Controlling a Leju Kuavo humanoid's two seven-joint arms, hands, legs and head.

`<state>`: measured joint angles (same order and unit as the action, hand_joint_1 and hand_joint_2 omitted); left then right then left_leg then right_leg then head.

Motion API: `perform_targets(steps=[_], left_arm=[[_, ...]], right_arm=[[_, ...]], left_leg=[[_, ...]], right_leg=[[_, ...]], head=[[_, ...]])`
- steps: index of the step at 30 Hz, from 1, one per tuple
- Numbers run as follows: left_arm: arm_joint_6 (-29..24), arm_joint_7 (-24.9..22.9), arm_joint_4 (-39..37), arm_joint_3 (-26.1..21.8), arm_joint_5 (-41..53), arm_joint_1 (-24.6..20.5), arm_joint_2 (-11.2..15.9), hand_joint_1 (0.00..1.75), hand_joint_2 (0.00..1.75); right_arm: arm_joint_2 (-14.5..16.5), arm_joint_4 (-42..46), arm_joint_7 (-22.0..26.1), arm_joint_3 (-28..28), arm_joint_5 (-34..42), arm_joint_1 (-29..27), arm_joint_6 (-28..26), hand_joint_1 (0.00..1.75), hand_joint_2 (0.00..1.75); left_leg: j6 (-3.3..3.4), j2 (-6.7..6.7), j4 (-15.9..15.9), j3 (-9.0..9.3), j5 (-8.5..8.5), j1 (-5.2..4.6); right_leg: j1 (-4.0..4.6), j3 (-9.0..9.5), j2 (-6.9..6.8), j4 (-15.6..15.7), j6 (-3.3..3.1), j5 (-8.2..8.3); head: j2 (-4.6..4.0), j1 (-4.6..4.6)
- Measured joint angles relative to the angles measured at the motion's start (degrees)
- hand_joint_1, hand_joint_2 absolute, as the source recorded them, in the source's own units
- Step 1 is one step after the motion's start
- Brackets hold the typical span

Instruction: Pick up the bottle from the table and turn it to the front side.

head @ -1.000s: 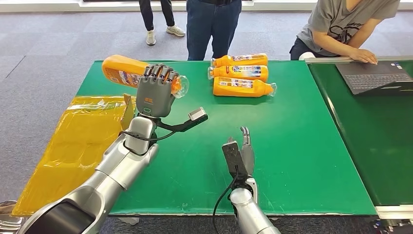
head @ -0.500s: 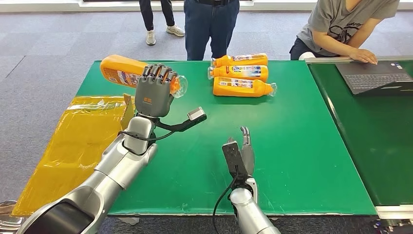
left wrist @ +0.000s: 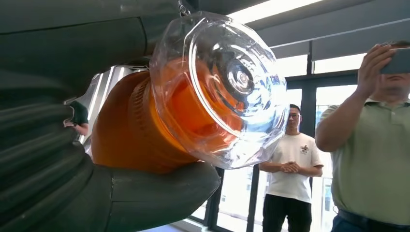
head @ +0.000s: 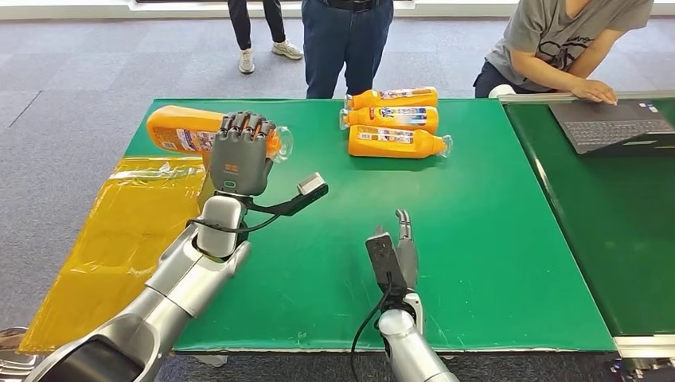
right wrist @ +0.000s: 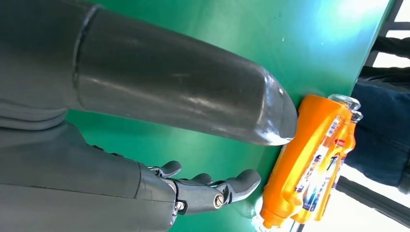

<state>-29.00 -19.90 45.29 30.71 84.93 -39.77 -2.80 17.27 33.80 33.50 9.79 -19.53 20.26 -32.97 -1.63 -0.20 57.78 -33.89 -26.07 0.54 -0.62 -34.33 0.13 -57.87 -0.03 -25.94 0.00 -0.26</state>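
- Since the earlier head-view frames, the orange plastic bottle with a clear cap and printed label (head: 191, 132) has been carried a little further left and levelled out; it is now held lying roughly horizontal above the far left corner of the green table (head: 477, 239).
- It is gripped near its neck by the left hand (head: 239, 155), fingers wrapped over it.
- The bottle is judged rigid, smooth and possibly slippery, moderately heavy if full; the ribbed neck seems the surest hold.
- In the left wrist view the clear cap (left wrist: 227, 87) and the thumb beneath it are shown close up, which the head view does not resolve.
- The right hand (head: 396, 253) rests low over the near table, fingers apart, holding nothing.
- Three similar orange bottles (head: 394, 119) lie side by side at the far edge.
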Motion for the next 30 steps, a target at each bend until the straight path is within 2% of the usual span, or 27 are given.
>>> perform_targets(steps=[3,7,10,15,20,30], left_arm=[[3.2,-1.8,2.6,2.5,0.0,1.5,2.0,1.75,1.75],[10.6,-5.8,6.6,3.7,0.0,5.7,5.5,1.75,1.75],[11.7,-7.2,10.5,3.8,0.0,9.9,9.1,1.75,1.75],[12.3,-8.2,15.0,3.8,0.0,14.2,12.6,1.75,1.75],[12.5,-8.7,17.7,3.8,0.0,16.3,14.2,1.75,1.75],[15.2,-9.2,20.8,3.8,0.0,18.2,15.5,1.75,1.75]], right_arm=[[-0.1,0.6,0.0,-0.1,-0.1,-0.3,0.1,0.00,0.00],[-0.2,2.2,-0.4,-0.1,-0.5,-1.3,0.5,0.00,0.00],[-0.5,4.0,-1.3,-0.1,-1.0,-2.5,1.1,0.00,0.00],[-0.6,5.5,-1.7,-0.1,-1.3,-3.3,1.3,0.00,0.00],[-0.6,6.0,-1.7,-0.1,-1.4,-3.5,1.3,0.00,0.00],[-0.6,6.5,-1.8,-0.1,-1.4,-3.7,1.2,0.00,0.00]], left_leg=[[0.00,0.00,0.0,-0.01,0.00,0.00],[-0.02,0.20,0.0,0.01,-0.04,0.00],[-0.02,0.35,0.0,0.01,-0.07,0.01],[-0.02,0.23,0.0,-0.04,-0.07,0.02],[-0.02,0.22,0.0,-0.04,-0.06,0.00],[-0.02,0.22,0.0,-0.03,-0.06,0.01]], right_leg=[[0.00,0.00,0.01,0.0,0.00,0.00],[-0.01,-0.01,0.16,0.0,0.00,0.00],[0.01,-0.12,0.27,0.0,-0.01,0.00],[0.02,-0.11,0.16,0.0,-0.04,-0.02],[0.00,-0.10,0.15,0.0,-0.03,-0.02],[0.01,-0.10,0.15,0.0,-0.03,-0.01]], head=[[0.00,0.00],[0.00,0.02],[0.00,0.01],[0.00,0.00],[0.00,0.00],[0.00,0.00]])
